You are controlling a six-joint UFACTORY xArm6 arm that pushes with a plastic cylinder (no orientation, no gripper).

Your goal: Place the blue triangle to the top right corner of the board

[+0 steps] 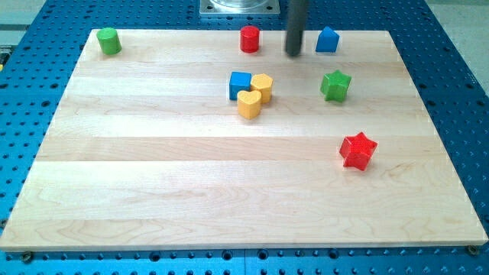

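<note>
The blue triangle (pixel 327 40) stands near the board's top edge, right of centre and some way left of the top right corner. My tip (pixel 294 53) rests on the board just left of the blue triangle, with a small gap between them. The red cylinder (pixel 250 38) stands to the left of my tip.
A green cylinder (pixel 109 40) is at the top left corner. A blue cube (pixel 240 84), a yellow hexagon (pixel 262 86) and a yellow heart (pixel 248 104) cluster at the upper middle. A green star (pixel 335 85) and a red star (pixel 358 150) lie on the right. The wooden board (pixel 153 191) lies on a blue perforated table.
</note>
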